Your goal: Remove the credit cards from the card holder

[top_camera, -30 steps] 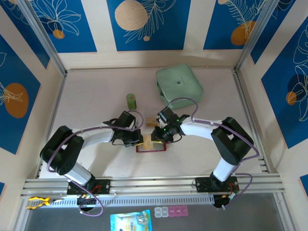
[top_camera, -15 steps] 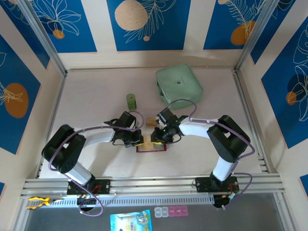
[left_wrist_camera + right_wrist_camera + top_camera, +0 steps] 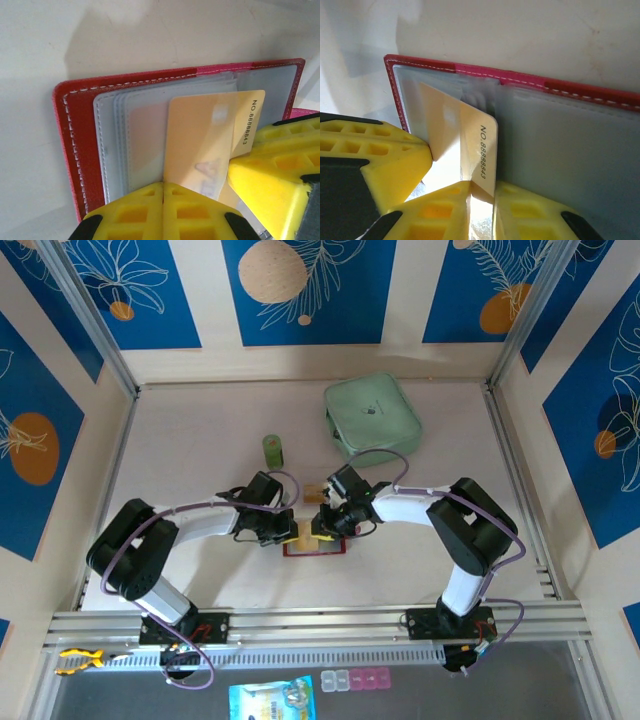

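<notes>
Edging toward 9 o'clock over the last second in the top view, the right arm's elbow has drawn inward, while the left arm has barely shifted. The right gripper (image 3: 471, 191) has its yellow fingers closing on the numbered corner of the credit card (image 3: 200, 135), whose printed edge runs straight down into the gap between the pads. The left gripper (image 3: 162, 194) has its pads closed against each other at the near edge of the card holder (image 3: 75, 130); whether a sleeve or the card's edge lies between them cannot be told. The tan card lies partly inside a greyish clear sleeve, with its numbered end clear of the plastic toward 3 o'clock in the left wrist view. The red holder lies open and flat on the pale table (image 3: 50, 40), white stitching along its border, the two grippers meeting over it from 9 and 3 o'clock in the top view. A loose tan card (image 3: 316, 492) lies on the table just beyond the holder at 12 o'clock, between the two wrists. A small green cylinder (image 3: 272, 449) stands at 11 o'clock from the holder, and a mint-green pouch (image 3: 371, 416) lies well apart at 1 o'clock.
</notes>
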### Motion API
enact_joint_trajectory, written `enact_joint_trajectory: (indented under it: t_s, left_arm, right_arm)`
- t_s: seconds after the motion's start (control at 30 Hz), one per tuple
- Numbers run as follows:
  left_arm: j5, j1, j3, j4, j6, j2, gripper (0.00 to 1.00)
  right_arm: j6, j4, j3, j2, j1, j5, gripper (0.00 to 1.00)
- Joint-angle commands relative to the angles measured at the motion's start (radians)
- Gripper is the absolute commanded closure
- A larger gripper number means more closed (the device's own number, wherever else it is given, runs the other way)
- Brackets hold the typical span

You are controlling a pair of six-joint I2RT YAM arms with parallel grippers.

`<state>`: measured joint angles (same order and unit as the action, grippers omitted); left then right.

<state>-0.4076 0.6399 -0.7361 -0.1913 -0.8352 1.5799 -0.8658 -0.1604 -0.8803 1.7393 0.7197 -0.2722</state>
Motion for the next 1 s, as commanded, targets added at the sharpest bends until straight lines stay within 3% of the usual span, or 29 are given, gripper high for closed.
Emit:
enact_joint_trajectory:
  t_s: [0.0,0.97]
  left_arm:
    - [0.024,0.006,0.017,-0.034,0.004,0.014,0.96]
    - [0.025,0.005,-0.002,-0.042,0.010,-0.016,0.94]
  right_arm:
    - [-0.002,0.003,0.010,-0.019,-0.005,-0.026,0.83]
    - [0.172,-0.264,-0.037,-0.161,-0.027,0.149,0.90]
